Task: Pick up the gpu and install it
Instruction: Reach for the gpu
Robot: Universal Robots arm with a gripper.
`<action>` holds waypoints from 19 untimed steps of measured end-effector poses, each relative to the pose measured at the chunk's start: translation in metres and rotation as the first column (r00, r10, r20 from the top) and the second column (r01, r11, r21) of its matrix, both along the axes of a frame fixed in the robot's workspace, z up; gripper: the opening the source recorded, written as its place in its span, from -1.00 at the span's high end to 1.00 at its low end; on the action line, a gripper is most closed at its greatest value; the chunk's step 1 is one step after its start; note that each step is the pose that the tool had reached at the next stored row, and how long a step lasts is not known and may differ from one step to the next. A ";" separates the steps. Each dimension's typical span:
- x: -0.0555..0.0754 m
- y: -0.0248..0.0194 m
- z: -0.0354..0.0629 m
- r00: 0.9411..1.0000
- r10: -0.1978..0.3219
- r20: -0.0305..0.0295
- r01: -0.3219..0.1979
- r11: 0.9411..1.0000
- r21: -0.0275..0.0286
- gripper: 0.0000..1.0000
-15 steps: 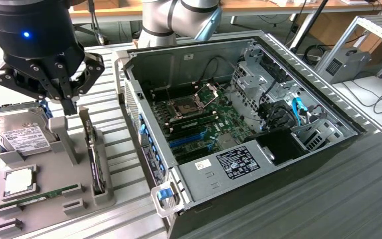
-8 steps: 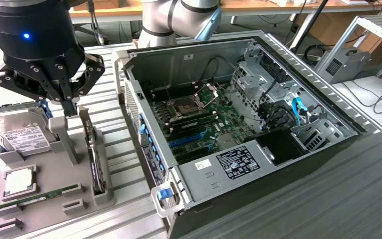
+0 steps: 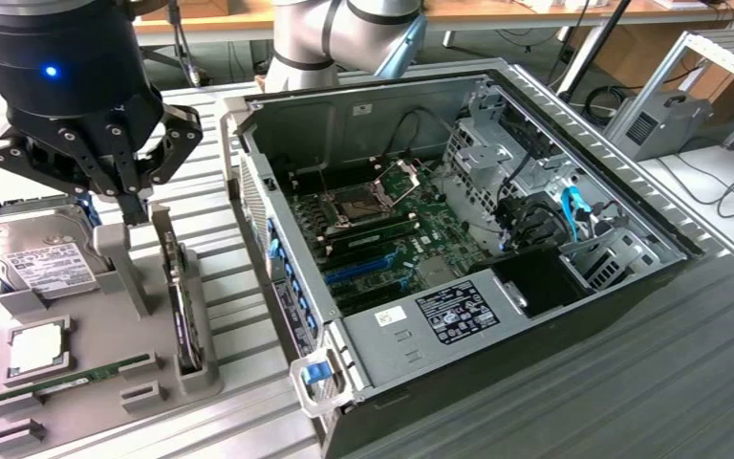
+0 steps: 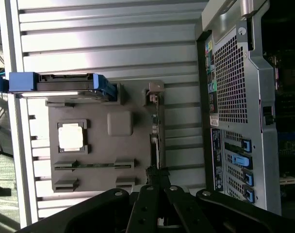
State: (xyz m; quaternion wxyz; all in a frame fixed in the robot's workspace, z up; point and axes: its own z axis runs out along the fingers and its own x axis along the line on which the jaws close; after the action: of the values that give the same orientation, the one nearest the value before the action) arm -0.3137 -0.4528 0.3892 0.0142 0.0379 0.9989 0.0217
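Note:
The gpu [image 3: 184, 304] is a slim black card standing on edge in a slot of the grey holder tray [image 3: 99, 402], to the exterior view's left of the computer case. In the wrist view the gpu [image 4: 156, 141] runs as a thin line with its silver bracket [image 4: 155, 92] at the far end. My gripper [image 3: 133, 212] hangs over the tray's near part, just above the card's line, with its fingers shut together and nothing seen between them. The wrist view puts the gripper [image 4: 155, 177] over the card's near end.
On the tray also lie a silver hard drive [image 3: 42, 258], a processor chip [image 3: 38, 346] and a green memory stick [image 3: 74, 376]. The open computer case [image 3: 469, 249] shows its motherboard with blue slots [image 3: 367, 263]. A ribbed metal table [image 3: 622, 382] carries everything.

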 end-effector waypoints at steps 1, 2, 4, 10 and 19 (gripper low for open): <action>0.000 -0.0003 0.0000 1.000 0.000 0.000 0.000 1.000 0.000 0.79; 0.000 -0.0007 0.0000 1.000 0.000 0.000 0.000 1.000 0.000 0.79; 0.000 -0.0013 0.0000 1.000 0.000 0.000 0.000 1.000 0.000 0.79; 0.000 -0.0031 0.0000 1.000 0.000 0.000 0.000 1.000 0.000 0.79; 0.000 -0.0057 0.0000 1.000 0.000 0.000 0.000 1.000 0.000 0.79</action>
State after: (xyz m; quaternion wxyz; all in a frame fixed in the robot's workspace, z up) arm -0.3137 -0.4584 0.3891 0.0143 0.0379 0.9989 0.0217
